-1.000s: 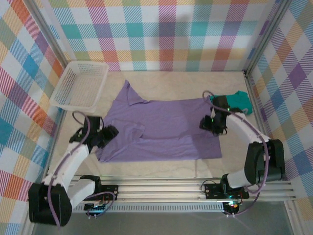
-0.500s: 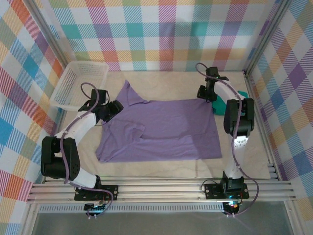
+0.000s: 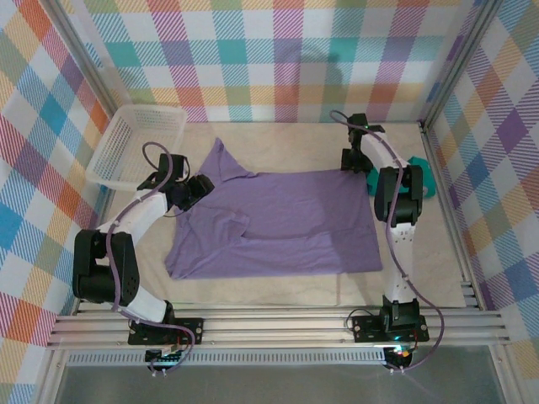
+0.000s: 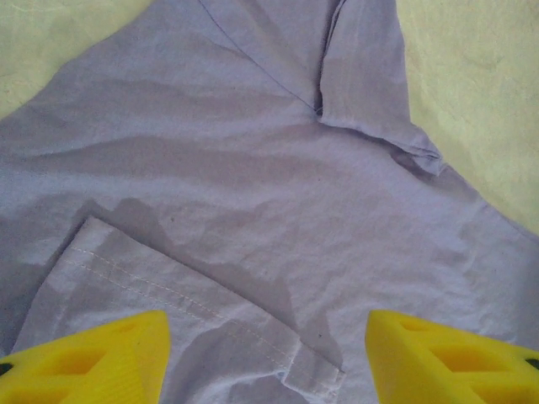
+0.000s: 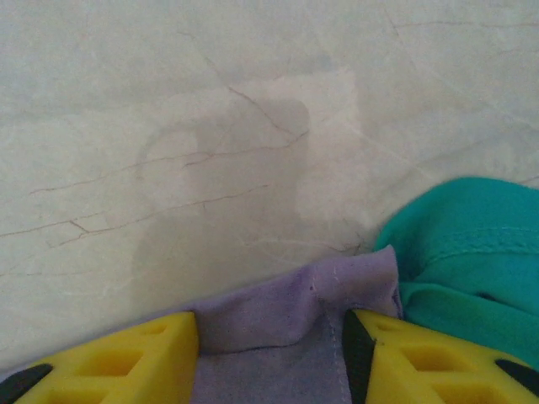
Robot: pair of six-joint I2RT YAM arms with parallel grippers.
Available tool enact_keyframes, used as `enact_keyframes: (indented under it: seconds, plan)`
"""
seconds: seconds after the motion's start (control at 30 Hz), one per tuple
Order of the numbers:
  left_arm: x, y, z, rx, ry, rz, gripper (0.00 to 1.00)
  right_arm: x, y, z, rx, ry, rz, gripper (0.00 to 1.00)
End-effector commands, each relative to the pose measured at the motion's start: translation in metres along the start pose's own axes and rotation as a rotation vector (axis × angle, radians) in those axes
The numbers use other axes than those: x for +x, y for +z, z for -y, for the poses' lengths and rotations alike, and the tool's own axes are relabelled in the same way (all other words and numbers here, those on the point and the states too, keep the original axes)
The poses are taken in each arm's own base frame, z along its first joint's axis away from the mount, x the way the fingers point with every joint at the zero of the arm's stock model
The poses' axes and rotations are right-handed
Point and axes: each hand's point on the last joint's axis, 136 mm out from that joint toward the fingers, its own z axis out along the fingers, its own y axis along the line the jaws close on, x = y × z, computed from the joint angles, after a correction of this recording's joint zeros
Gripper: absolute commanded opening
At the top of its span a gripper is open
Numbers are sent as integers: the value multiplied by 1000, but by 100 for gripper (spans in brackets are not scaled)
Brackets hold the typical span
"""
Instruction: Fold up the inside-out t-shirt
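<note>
The inside-out t-shirt [image 3: 282, 220] lies spread flat in the middle of the table, lavender, with one sleeve [image 3: 224, 160] pointing to the far left. My left gripper [image 3: 196, 187] is open at the shirt's far left edge. In the left wrist view its yellow fingers [image 4: 88, 358] stand wide apart over the t-shirt [image 4: 253, 168], with a folded hem [image 4: 210, 303] lying between them. My right gripper [image 3: 351, 161] is open at the far right corner. In the right wrist view its fingers [image 5: 114, 362] straddle the t-shirt's buckled corner [image 5: 286, 311].
A teal garment [image 3: 418, 177] lies right beside the shirt's far right corner, and it touches the corner [image 5: 472, 252] in the right wrist view. A white mesh basket [image 3: 139, 147] stands at the far left. Plaid walls close in the table on three sides.
Both arms have reached away from me. The left gripper went from the shirt's near left hem to its far left edge. The right went from the right edge to the far right corner.
</note>
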Motion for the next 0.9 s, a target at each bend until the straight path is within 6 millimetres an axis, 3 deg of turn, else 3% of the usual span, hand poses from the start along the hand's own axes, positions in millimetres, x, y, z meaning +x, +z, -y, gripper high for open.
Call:
enact_keyframes:
  seconds: [0.0, 0.27, 0.43, 0.63, 0.87]
  plan:
    - [-11, -3, 7, 12, 31, 18, 63, 13, 16, 4, 25, -43, -84, 49]
    - [-17, 8, 7, -6, 44, 9, 63, 7, 20, -9, -36, -79, -89, 29]
    - [-39, 21, 14, -23, 58, 37, 63, 1, 12, -17, -88, -84, -52, 13]
    - [-71, 67, 30, -94, 141, 18, 59, -5, -2, -18, -113, -90, 9, 1]
    - [-104, 121, 49, -160, 215, 5, 56, -5, -7, -20, -125, -99, 12, 0]
